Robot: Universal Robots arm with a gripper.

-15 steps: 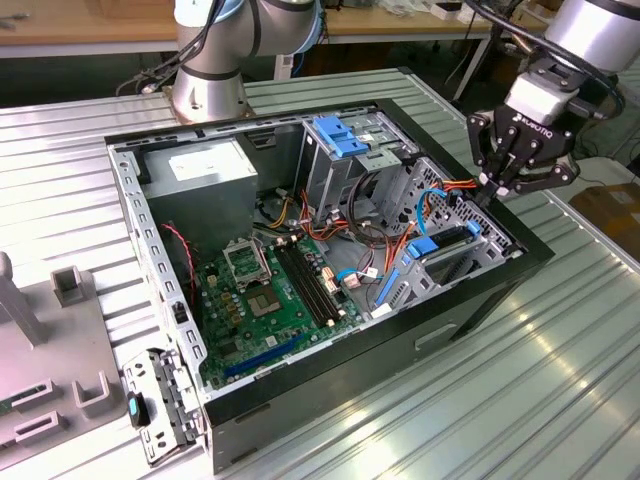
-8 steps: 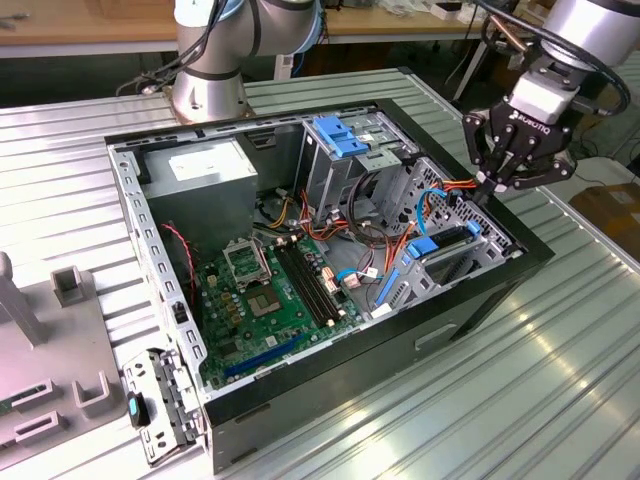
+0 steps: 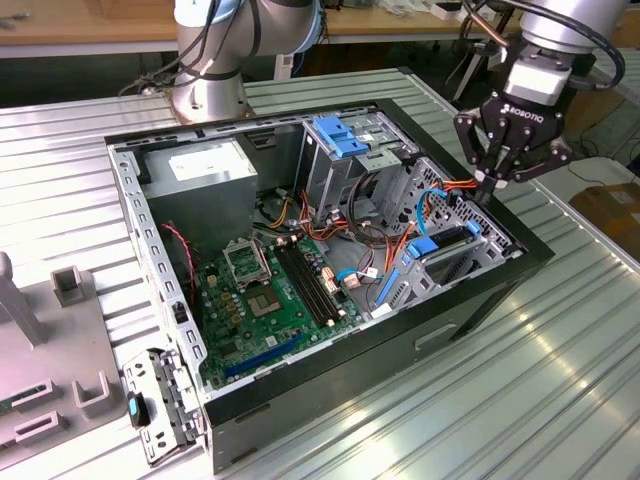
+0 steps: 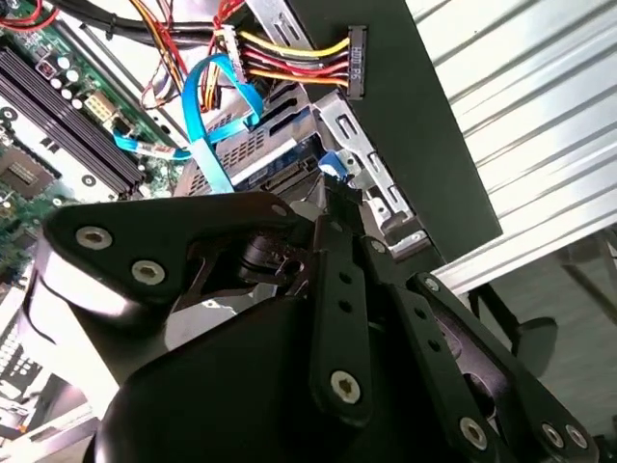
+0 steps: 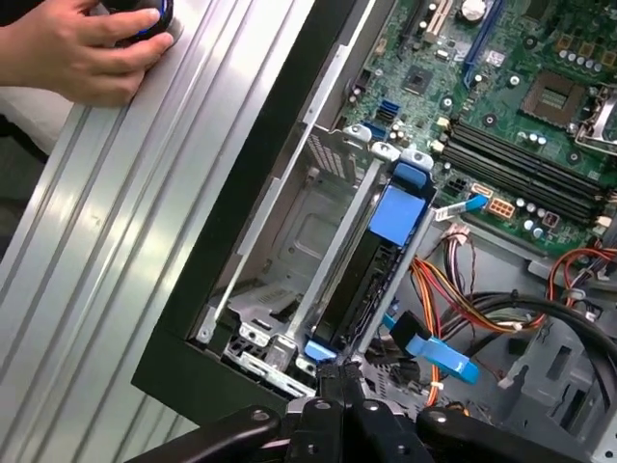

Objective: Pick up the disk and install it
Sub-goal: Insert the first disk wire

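Gripper: the black two-finger gripper (image 3: 489, 188) hangs over the corner of the case on the exterior view's right, pointing down into the drive cage

Fingers: drawn fully together in both wrist views (image 4: 328, 198) (image 5: 335, 371), with nothing visible between them; the tips sit at the blue end of the disk, and I cannot tell whether they press on it

Disk: the flat grey-metal disk with bright blue plastic rails (image 5: 371, 265) (image 3: 440, 243) stands on edge in a slot of the bare-metal drive cage (image 5: 318, 217), a blue tab at its end nearest the motherboard; in the exterior view it lies just below the gripper, and in the second wrist view its metal face shows beyond the fingertips (image 4: 265, 159)

Case: the open black tower computer case (image 3: 330, 390) lies on its side on the ribbed silver metal table (image 3: 560, 350)

Motherboard: the green circuit board (image 3: 270, 300) covers the case floor beside the cage

Cables: a bundle of yellow, red and black wires ends in a black connector (image 4: 357, 60) near the case wall; a flat light-blue ribbon cable (image 4: 207, 116) loops just beside the disk

Latch plate: a light-blue ribbed plastic plate (image 3: 340, 135) sits at the far side of the case

Power supply: a grey box with a white label (image 3: 200, 165) is in the far corner on the exterior view's left

Person: a hand (image 5: 82, 48) rests on the table outside the case, well apart from the gripper
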